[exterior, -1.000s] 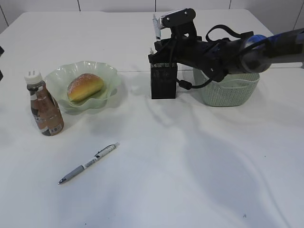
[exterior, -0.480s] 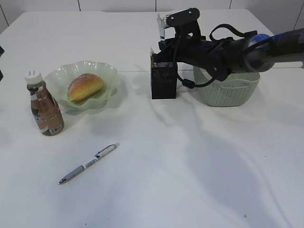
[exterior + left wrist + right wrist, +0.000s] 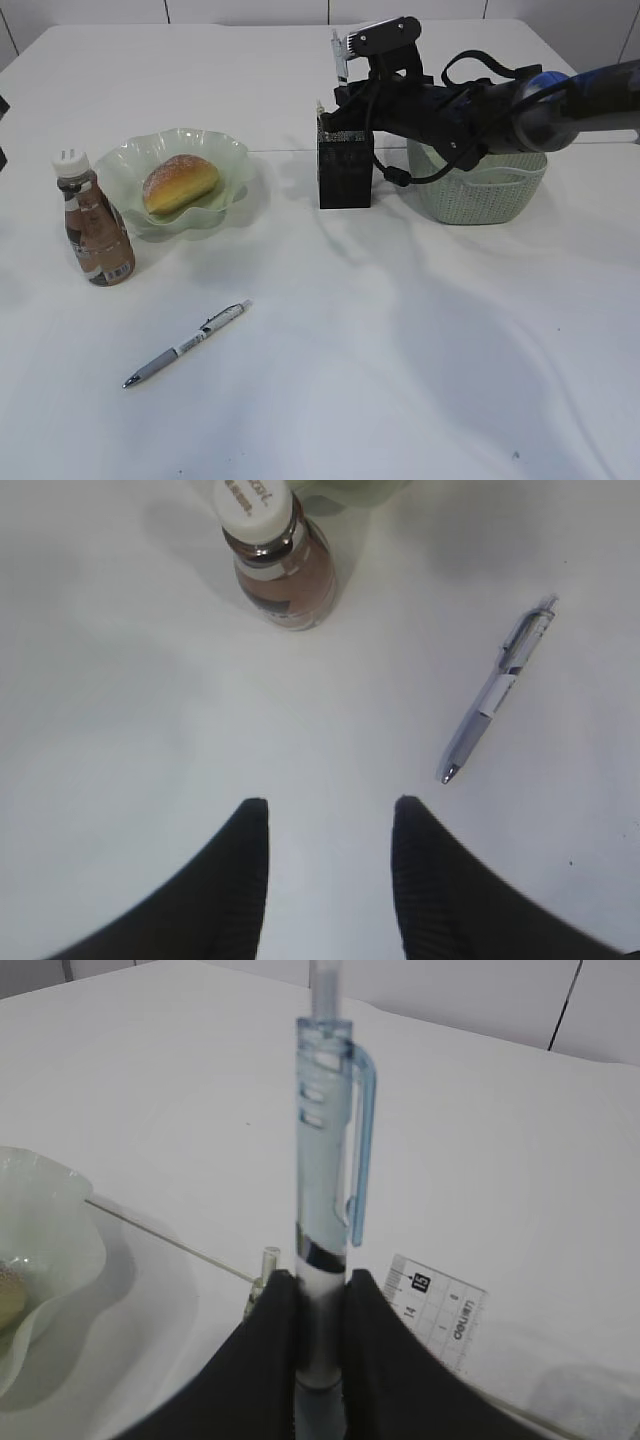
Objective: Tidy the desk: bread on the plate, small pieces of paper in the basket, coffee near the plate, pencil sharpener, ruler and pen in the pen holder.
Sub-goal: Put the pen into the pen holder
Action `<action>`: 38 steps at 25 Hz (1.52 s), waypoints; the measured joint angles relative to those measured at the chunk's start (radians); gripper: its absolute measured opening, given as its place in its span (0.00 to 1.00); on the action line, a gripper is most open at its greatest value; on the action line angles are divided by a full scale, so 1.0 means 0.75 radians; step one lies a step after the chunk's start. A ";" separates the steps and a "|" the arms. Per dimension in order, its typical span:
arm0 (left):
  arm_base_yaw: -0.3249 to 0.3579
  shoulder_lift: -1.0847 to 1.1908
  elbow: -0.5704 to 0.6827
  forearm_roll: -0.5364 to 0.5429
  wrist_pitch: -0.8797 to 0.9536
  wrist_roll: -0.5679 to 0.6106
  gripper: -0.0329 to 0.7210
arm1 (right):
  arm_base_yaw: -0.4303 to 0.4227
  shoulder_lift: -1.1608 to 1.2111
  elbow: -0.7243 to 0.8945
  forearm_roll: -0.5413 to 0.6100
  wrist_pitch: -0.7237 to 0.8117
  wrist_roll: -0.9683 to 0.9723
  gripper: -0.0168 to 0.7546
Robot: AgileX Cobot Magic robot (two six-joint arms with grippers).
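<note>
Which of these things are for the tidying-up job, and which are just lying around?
For the job:
- bread on the plate
- coffee
- grey pen lying on the desk
- blue pen held upright in the right gripper
- ruler
- pen holder
- basket

Just lying around:
- nothing extra that I can see

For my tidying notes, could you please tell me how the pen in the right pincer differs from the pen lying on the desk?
The pale blue pen stands upright, clamped in the right pincer over the pen holder; the grey-and-white pen lies flat on the desk, untouched. The held one looks translucent blue; the lying one has a grey grip. Both have pocket clips.
</note>
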 joint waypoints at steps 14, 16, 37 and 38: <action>0.000 0.000 0.000 -0.002 0.021 -0.001 0.42 | 0.000 0.000 0.000 -0.002 0.073 0.005 0.25; 0.000 0.000 0.000 -0.002 0.021 -0.001 0.42 | 0.000 0.000 0.000 -0.002 0.076 0.008 0.26; 0.000 0.000 0.000 0.017 0.021 -0.003 0.42 | 0.000 -0.201 0.003 -0.011 0.429 0.190 0.37; 0.000 0.000 0.000 0.020 0.021 -0.003 0.42 | 0.000 -0.219 0.003 -0.011 0.459 0.197 0.38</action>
